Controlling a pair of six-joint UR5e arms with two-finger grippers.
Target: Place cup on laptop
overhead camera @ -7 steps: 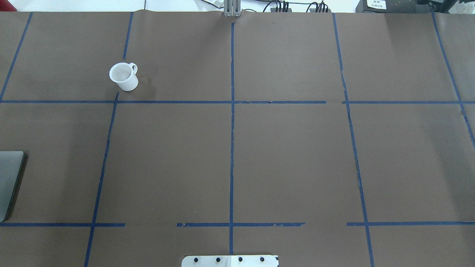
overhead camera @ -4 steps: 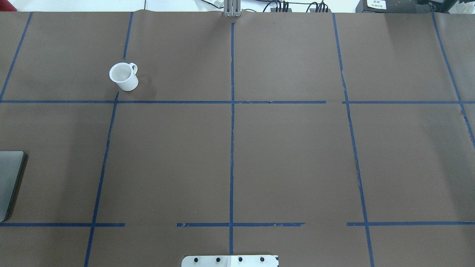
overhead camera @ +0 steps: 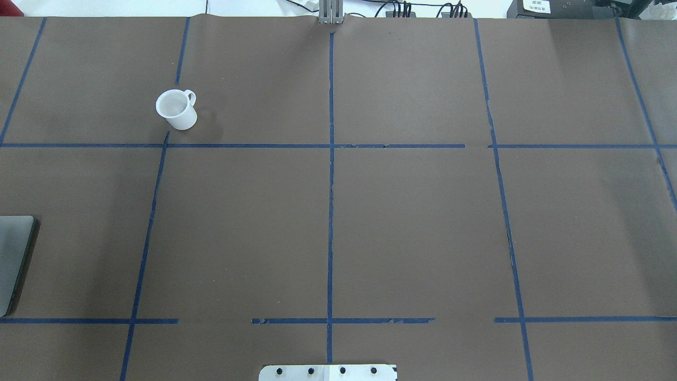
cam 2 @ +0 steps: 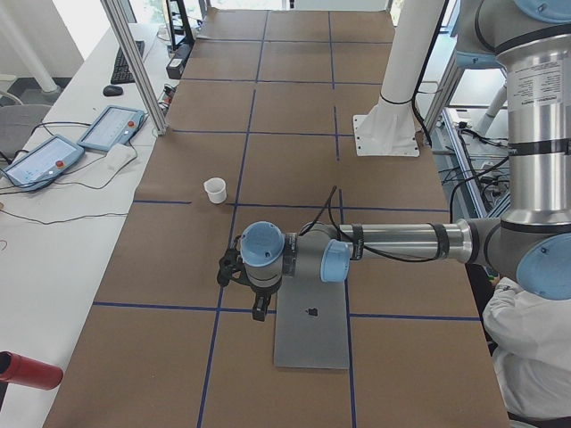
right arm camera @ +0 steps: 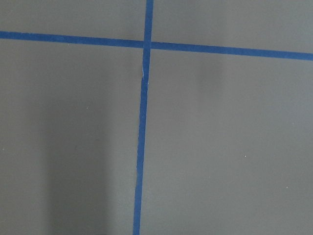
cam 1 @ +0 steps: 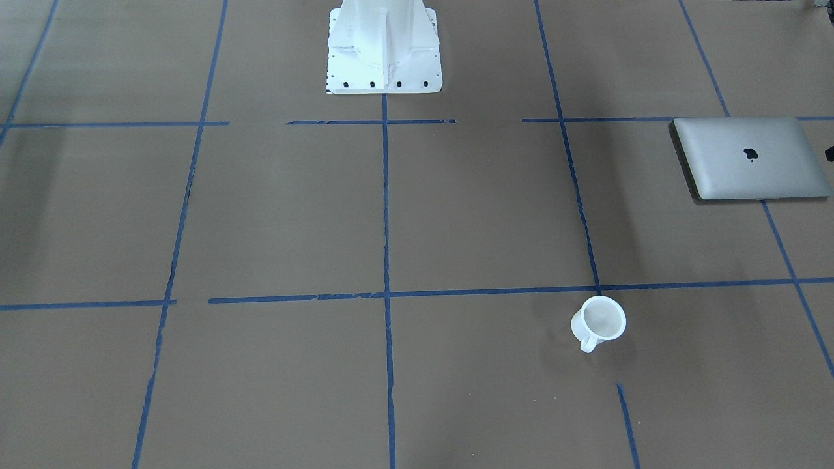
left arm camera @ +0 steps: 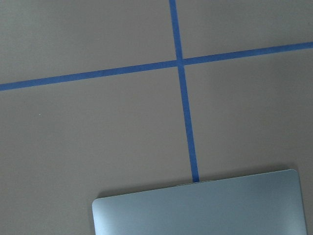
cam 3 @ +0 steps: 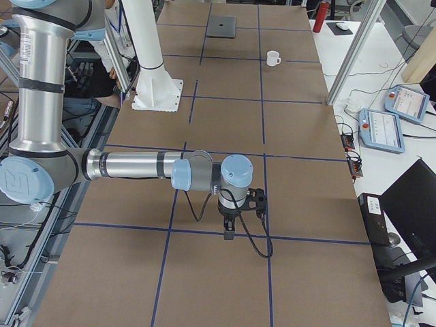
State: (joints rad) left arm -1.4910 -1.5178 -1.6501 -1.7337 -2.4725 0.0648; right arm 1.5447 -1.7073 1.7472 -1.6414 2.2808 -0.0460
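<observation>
The white cup (overhead camera: 176, 109) stands upright on the brown table, back left in the overhead view, handle to its right; it also shows in the front view (cam 1: 599, 321). The silver laptop (cam 1: 749, 158) lies closed and flat, cut by the overhead view's left edge (overhead camera: 13, 259). My left gripper (cam 2: 258, 310) hangs just beside the laptop's (cam 2: 311, 330) edge, well short of the cup (cam 2: 215, 190). My right gripper (cam 3: 228, 233) hangs over bare table, far from both. I cannot tell whether either gripper is open or shut. The left wrist view shows the laptop's edge (left arm camera: 205, 205).
Blue tape lines grid the brown table cover. The white robot pedestal (cam 1: 383, 45) stands at mid table on the robot's side. Teach pendants (cam 2: 111, 127) and an aluminium post (cam 2: 134, 67) sit along the far edge. A person in white (cam 2: 535, 357) is by the left arm.
</observation>
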